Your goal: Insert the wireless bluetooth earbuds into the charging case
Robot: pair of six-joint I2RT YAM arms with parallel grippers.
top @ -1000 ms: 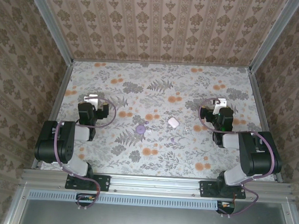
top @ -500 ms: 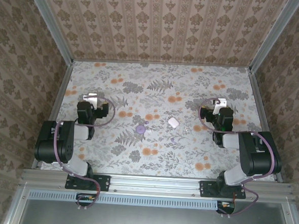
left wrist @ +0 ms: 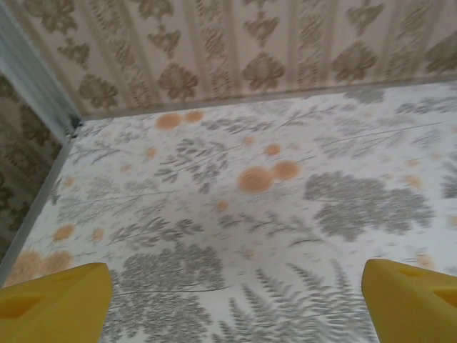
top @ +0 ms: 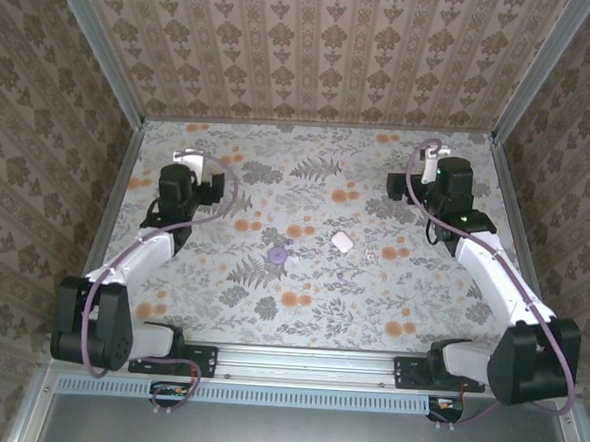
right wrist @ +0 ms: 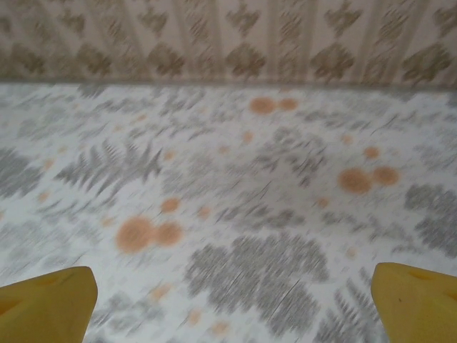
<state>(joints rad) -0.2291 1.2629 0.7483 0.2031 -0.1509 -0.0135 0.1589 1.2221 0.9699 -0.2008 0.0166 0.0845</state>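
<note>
Top view: table with a floral top, grey ferns and orange spots. Patterned walls stand on three sides.

Left gripper is over the far-left part of the table, its arm stretched forward from the base. In the left wrist view, the left gripper shows yellow fingers at the two bottom corners. Jaws are wide, with bare table between them and nothing held. The back wall and a metal corner rail are ahead.

Right gripper is over the far-right part of the table, close to the back wall, its arm also stretched out. In the right wrist view, the right gripper has its fingers at the bottom corners. Jaws are wide, with only the floral top between them and nothing held. This view is blurred.

The task items lie mid-table, between the two arms and nearer the bases than either gripper, well apart from both.
- Purple piece: round, flat on the table.
- White bit: just beside the purple piece, on its near-right side. Whether they touch cannot be told.
- Pale piece: rounded, to the right of the purple piece and apart from it.

All three are too small to tell case from earbud, or lid open from lid closed. Neither gripper touches any of them.
</note>
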